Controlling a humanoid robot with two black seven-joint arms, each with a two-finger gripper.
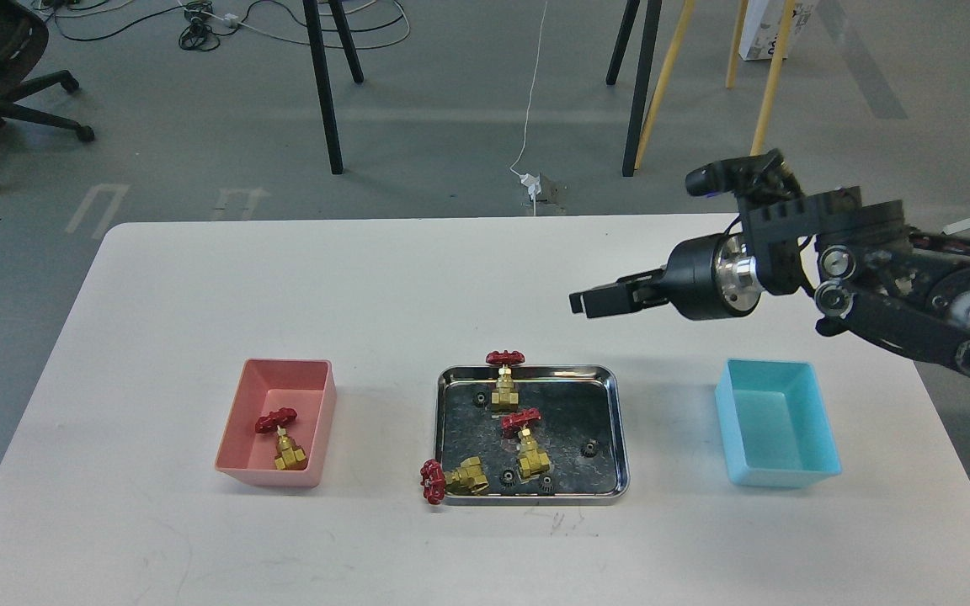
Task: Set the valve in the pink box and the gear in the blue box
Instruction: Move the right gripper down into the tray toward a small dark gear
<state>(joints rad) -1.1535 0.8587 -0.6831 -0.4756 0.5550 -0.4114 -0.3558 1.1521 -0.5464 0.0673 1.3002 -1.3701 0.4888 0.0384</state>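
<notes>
On the left of our white table point(157, 353) sits the pink box point(249, 412), and one valve point(283, 439) lies inside it, its red handwheel toward the far side and its brass body near the front wall.

Moving right, the steel tray point(616, 421) rests at the middle of the table. A second valve point(504, 376) stands at the tray's far rim, its handwheel reaching past the edge. A third valve point(527, 443) lies in the middle of the tray. A fourth valve point(451, 480) lies at the tray's front left corner, its handwheel hanging out over the rim. Small black gears are scattered on the tray floor: one gear point(479, 399) beside the far valve, another gear point(589, 449) toward the right side, and two more, a gear point(507, 478) and a gear point(546, 484), close to the front rim.

Further right, the blue box point(822, 454) stands well apart from the tray; we see nothing inside it.

Above and behind it, our right gripper point(583, 303) hangs in the air over the table, pointing left toward the middle, with nothing visibly in it. Its fingers are dark and seen from the side, so we cannot tell whether they are parted or closed. Our left arm does not appear in the view.
</notes>
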